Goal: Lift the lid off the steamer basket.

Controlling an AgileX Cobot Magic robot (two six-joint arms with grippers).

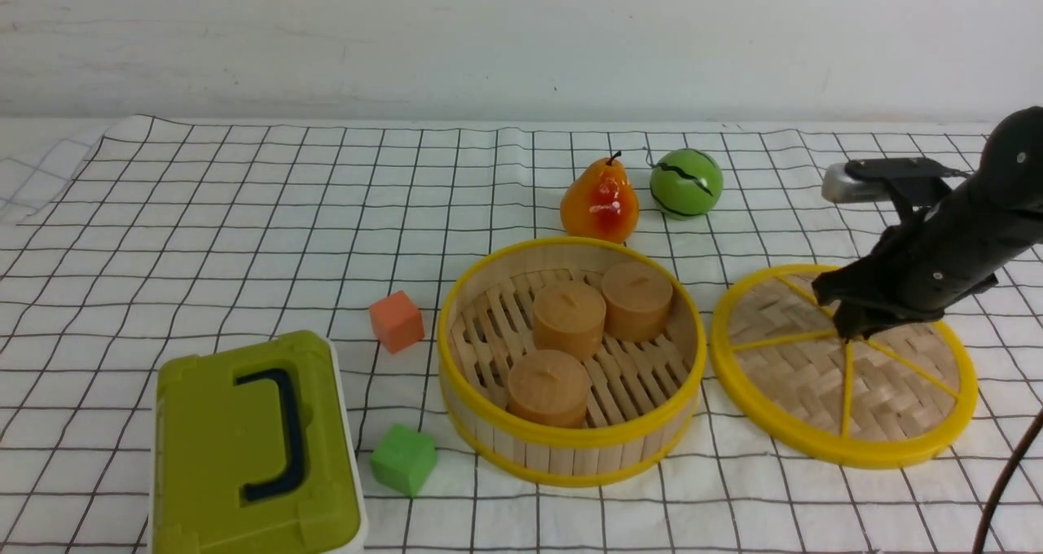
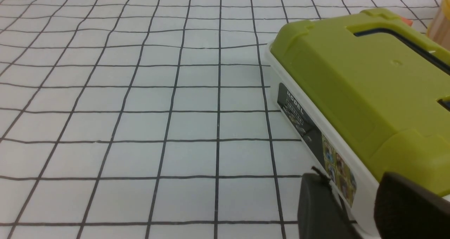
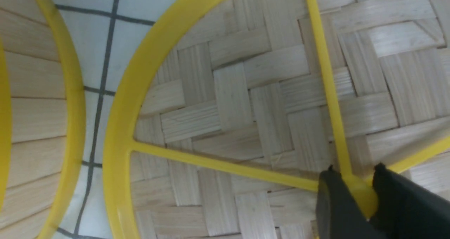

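The lid (image 1: 815,375) lies flat on the checked cloth just right of the steamer basket (image 1: 570,448), apart from it. The basket is uncovered and holds three tan cylinders (image 1: 568,318). My right gripper (image 1: 851,330) is down at the lid's centre. In the right wrist view its fingers (image 3: 355,182) close on the yellow centre knob (image 3: 364,198), with the woven lid (image 3: 232,102) and the basket wall (image 3: 35,119) beyond. My left gripper (image 2: 358,211) is out of the front view; its fingers stand slightly apart with nothing between them.
An olive-green box (image 1: 253,448) with a dark handle stands at the front left, close to my left gripper (image 2: 351,81). An orange cube (image 1: 397,321) and a green cube (image 1: 403,459) lie left of the basket. A pear (image 1: 600,200) and a green ball (image 1: 686,182) sit behind it.
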